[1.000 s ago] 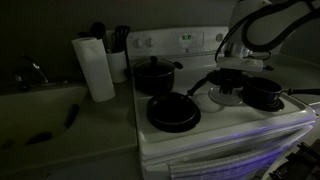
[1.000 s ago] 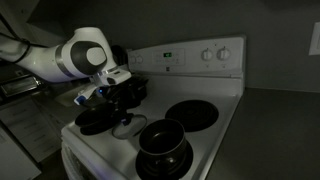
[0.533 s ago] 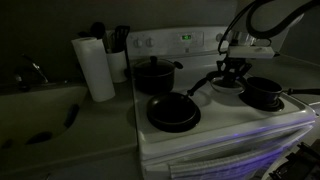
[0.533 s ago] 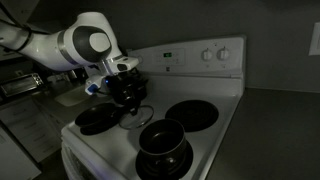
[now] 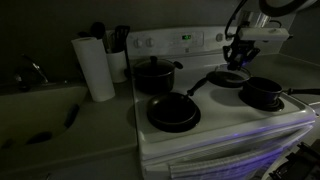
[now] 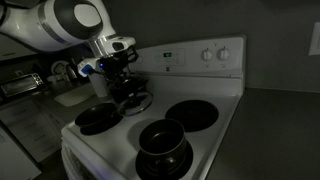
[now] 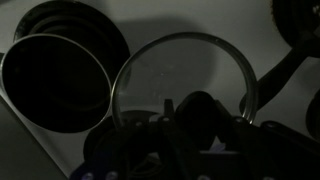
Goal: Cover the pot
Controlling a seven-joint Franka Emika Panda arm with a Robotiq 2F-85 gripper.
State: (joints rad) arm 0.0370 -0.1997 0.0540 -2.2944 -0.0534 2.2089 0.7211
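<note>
I see a dim kitchen: a white stove (image 5: 225,135) against a dark wall (image 6: 280,25), a paper towel roll (image 5: 95,68) beside it, and a faucet (image 5: 33,72) behind the pale counter (image 5: 70,150).

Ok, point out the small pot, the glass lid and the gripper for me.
the pot (image 5: 262,93): in an exterior view, on its round bowl.
the glass lid (image 7: 175,80): wrist view, on the glass inside the rim.
the gripper (image 5: 238,60): in an exterior view, midway between its fingertips.

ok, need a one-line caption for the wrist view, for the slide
Wrist view: claw at a metal-rimmed glass lid against the pale stovetop, black pan alongside.
</note>
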